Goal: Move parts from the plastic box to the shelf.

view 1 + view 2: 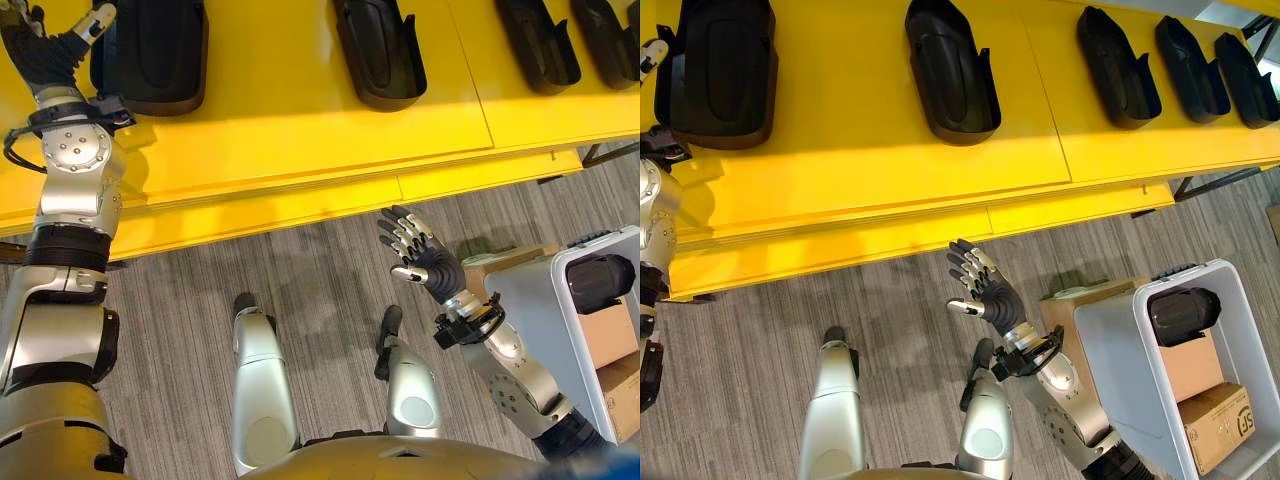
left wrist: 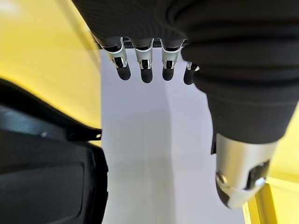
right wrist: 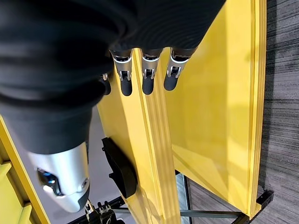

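Several black moulded parts lie in a row on the yellow shelf (image 1: 300, 130). My left hand (image 1: 42, 48) is raised over the shelf's left end, open, just beside the leftmost part (image 1: 150, 45). In the left wrist view its fingers (image 2: 145, 65) are straight and hold nothing, with that part (image 2: 46, 177) close by. My right hand (image 1: 982, 287) is open, held over the floor in front of the shelf with fingers spread. One black part (image 1: 1183, 315) lies in the white plastic box (image 1: 1110, 345) at the right.
Cardboard boxes (image 1: 1215, 420) sit in the plastic box under the part, and another cardboard box (image 1: 1080, 300) stands against its left side. Bare yellow surface (image 1: 840, 170) lies between the leftmost parts. Grey floor (image 1: 300, 270) runs along the shelf's front.
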You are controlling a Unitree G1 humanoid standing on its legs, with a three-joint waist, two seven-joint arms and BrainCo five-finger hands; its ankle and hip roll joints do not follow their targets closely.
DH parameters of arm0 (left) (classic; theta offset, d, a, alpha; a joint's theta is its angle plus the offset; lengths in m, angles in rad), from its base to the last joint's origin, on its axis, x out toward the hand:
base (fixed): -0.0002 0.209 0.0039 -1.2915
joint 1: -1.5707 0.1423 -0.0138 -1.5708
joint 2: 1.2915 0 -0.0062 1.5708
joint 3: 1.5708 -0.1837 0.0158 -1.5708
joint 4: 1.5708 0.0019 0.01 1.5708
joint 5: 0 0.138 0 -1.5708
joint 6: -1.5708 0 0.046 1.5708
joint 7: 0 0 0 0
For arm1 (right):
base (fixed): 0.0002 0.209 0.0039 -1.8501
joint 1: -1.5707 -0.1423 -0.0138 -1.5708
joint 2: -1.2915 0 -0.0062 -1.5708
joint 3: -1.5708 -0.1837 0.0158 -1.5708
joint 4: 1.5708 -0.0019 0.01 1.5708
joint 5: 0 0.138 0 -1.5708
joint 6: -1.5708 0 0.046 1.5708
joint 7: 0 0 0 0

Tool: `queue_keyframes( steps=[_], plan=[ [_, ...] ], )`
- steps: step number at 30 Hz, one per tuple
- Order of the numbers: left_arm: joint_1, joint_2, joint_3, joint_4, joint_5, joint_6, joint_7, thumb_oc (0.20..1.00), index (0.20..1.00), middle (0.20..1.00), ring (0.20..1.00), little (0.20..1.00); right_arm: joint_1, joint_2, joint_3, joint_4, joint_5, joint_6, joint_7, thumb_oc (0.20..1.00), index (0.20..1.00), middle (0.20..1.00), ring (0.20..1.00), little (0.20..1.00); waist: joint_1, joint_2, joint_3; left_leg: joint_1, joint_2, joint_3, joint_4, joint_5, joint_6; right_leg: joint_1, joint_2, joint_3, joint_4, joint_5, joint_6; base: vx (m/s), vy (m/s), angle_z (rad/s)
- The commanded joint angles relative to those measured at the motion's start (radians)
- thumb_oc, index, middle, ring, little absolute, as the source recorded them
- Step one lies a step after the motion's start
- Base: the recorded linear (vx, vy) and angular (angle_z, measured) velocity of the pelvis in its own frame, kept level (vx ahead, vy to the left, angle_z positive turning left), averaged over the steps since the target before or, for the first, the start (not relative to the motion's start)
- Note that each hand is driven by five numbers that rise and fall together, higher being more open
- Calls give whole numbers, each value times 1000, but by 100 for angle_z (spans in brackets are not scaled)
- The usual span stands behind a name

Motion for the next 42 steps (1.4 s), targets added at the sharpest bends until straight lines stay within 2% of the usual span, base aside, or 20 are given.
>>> queue_keyframes(
  steps=[1,8,14,24,31,40,42],
  plan=[
    [-131,69,-20,64,46,-25,14,1000,1000,1000,1000,1000,-29,-45,-48,-25,29,-44,17,1000,1000,1000,1000,1000,17,19,-5,75,-19,80,-119,21,45,33,-24,25,145,-78,36,0,0,0],
    [-222,100,-96,213,45,13,-22,1000,1000,1000,1000,1000,-34,-64,-48,-22,35,-46,20,1000,1000,1000,1000,1000,3,7,7,38,-13,79,-91,14,52,12,-17,31,141,-61,43,0,4,3],
    [-274,86,-137,318,42,45,-54,1000,1000,1000,1000,1000,-34,-75,-56,-34,43,-47,19,1000,1000,1000,1000,1000,-6,-11,12,1,-10,78,-65,2,57,-4,-11,29,138,-53,46,0,6,0],
    [-293,27,-161,387,52,74,-81,1000,1000,1000,1000,1000,-21,-82,-58,-46,48,-44,22,1000,1000,1000,1000,1000,-28,-29,18,-46,-6,84,-29,-15,64,-27,-3,37,113,-25,51,-1,28,0],
    [-279,-28,-139,463,33,101,-112,1000,1000,1000,1000,1000,-7,-96,-43,-55,53,-28,37,1000,1000,1000,1000,1000,-35,-25,19,-43,-4,87,-24,-20,63,-38,2,50,120,-48,42,-3,14,-4],
    [-247,-101,-143,489,104,135,-127,1000,1000,1000,1000,1000,-24,-116,-40,-60,73,-26,47,1000,1000,1000,1000,1000,-41,-15,23,-25,-1,89,-35,-12,60,-51,3,57,147,-71,34,0,0,0],
    [-211,-147,-163,453,187,147,-122,1000,1000,1000,1000,1000,-37,-114,-40,-61,72,-24,45,1000,1000,1000,1000,1000,-41,-11,29,-17,0,88,-38,-8,60,-53,4,61,159,-82,28,0,0,0]
  ],
)
